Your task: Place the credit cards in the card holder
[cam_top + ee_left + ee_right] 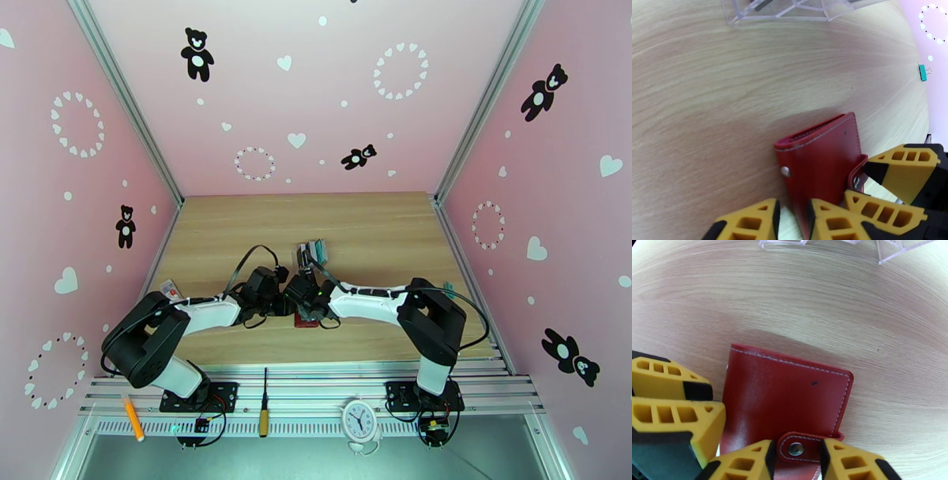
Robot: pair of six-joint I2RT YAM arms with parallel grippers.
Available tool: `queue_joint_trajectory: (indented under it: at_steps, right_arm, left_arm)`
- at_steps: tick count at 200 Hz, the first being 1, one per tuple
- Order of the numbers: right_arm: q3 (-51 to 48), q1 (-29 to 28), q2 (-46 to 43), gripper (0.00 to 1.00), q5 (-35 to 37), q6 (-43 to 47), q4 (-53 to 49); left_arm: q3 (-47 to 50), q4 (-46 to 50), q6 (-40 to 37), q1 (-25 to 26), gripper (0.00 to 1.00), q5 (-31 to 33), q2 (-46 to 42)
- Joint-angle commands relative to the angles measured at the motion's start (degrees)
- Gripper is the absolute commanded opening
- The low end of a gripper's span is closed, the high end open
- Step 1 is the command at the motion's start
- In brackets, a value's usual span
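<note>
Table (379, 229) bearing the closed card holder (786, 402) (credit cards (318, 251) stand in the rack (774, 12) beyond). Left gripper (793, 205) straddles its edge and right gripper (796, 445) brackets the snap tab (858, 177); true pinch on either cannot be told. Risk: the tab slips free, or the card holder drags unopened.

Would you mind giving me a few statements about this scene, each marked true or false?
1. The wallet is folded shut. True.
2. The right gripper straddles the wallet's snap tab. True.
3. A card lies on top of the wallet. False: its cover is bare.
4. The clear rack stands on the near side of the wallet. False: it stands on the far side.
5. The left gripper hangs far from the wallet. False: it is at the wallet's edge.
</note>
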State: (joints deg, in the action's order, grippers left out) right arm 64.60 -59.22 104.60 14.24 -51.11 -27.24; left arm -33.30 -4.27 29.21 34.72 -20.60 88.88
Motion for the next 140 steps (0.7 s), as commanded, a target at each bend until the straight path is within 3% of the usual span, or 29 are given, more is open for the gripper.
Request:
queue_joint_trajectory:
  at_steps: [1,46,140]
  right_arm:
    - [1.55,0.04,1.72,0.36,-0.62,0.22,-0.32]
    - [1.91,0.07,1.75,0.34,-0.66,0.49,-0.35]
    - [2.41,0.07,1.56,0.2,-1.13,1.06,-0.87]
  left_arm:
    - [-1.25,0.72,0.14,0.45,0.28,0.19,0.59]
    - [-1.33,0.68,0.14,0.45,0.28,-0.04,0.67]
    - [-1.77,0.6,0.06,0.46,0.27,-0.28,1.05]
